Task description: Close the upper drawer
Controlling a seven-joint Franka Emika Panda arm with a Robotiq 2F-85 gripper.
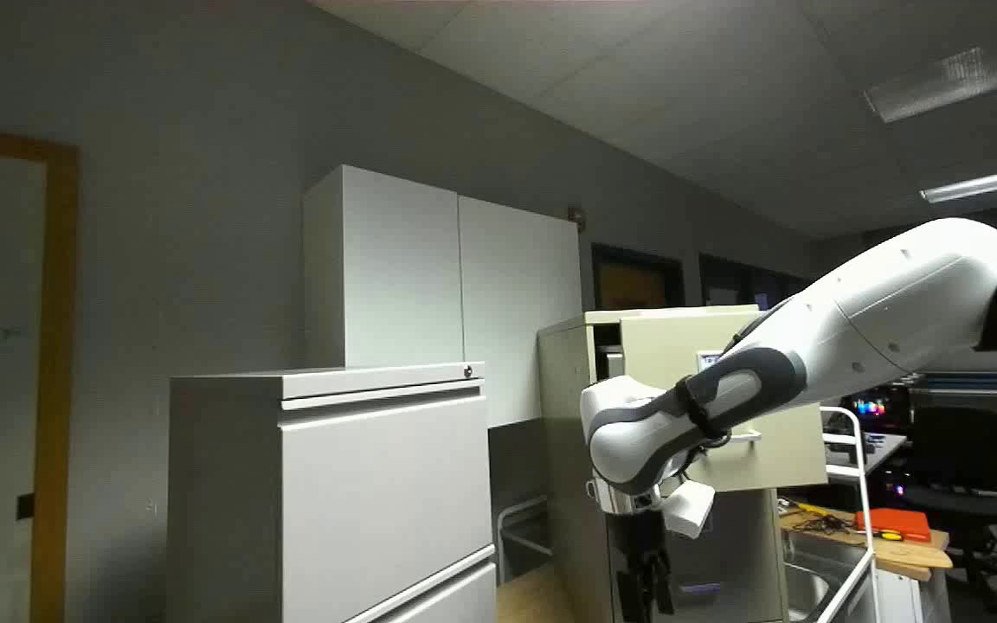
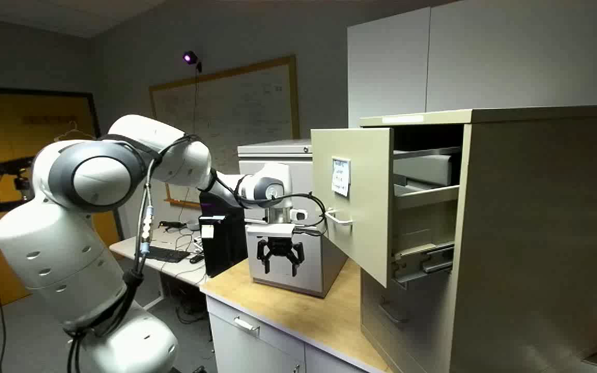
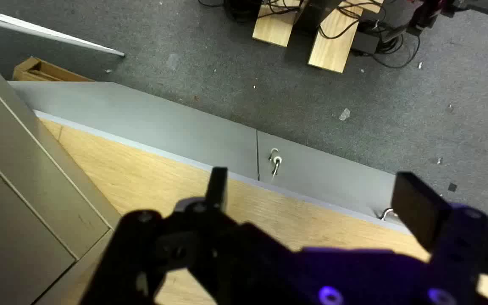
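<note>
In an exterior view, the black gripper [image 2: 281, 267] is hanging over the wooden tabletop [image 2: 298, 316], in front of a grey cabinet [image 2: 306, 284] that is standing near the left edge. Its fingers [image 2: 266, 264] are standing wide apart, and it is holding only air. To its right, the upper drawer [image 2: 368, 204] is sticking far out of a tan cabinet [image 2: 537, 223] at the tabletop's right end. Black cables [image 2: 309, 196] are looping by the drawer's pale handle [image 2: 339, 218]; I'm not able to tell if they are touching it. A paper sign [image 2: 341, 177] is sitting on the drawer. Behind the drawer's front, a grey boxy thing [image 2: 425, 168] is showing, but most of the inside is hiding from me.

In an exterior view, the big white arm [image 1: 905, 298] is standing in front of the drawer and covering part of it. The gripper is pointing down, lower than the drawer. A grey wall cupboard [image 1: 516, 294] is hanging behind, with its two doors closed.

In the wrist view, the fingers are showing far apart, with the tabletop peeking out between them. The front edge is slanting past their tips. Past that edge, light wood pieces [image 3: 331, 51] are lying on the floor [image 3: 227, 84].
</note>
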